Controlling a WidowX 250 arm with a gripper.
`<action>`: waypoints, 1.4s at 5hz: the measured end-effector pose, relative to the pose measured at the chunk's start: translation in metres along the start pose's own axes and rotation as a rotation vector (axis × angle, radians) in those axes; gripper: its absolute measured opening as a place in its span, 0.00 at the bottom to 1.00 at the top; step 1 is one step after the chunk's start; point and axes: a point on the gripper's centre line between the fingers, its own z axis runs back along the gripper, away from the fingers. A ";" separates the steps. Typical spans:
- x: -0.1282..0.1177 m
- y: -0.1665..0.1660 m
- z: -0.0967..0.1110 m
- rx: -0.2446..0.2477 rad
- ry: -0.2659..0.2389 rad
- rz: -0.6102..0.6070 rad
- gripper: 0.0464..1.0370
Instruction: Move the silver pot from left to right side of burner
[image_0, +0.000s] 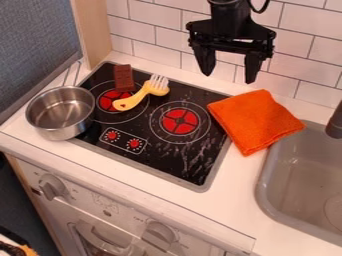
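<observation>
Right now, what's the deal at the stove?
Nothing is being handled. The arm's hand hangs open above the back of the counter, between the stove and the wall tiles or over them, hard to tell. The silver pot sits at the left edge of the cooktop, so it's not on the right side yet. A yellow-handled fork and a brown bar lie by the left burner; an orange cloth overlaps the right edge.
</observation>
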 end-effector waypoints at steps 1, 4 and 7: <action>-0.006 0.001 -0.010 0.004 0.035 0.002 0.96; -0.031 0.074 -0.012 0.091 0.049 -0.006 0.96; -0.064 0.164 -0.016 0.251 0.069 0.120 0.96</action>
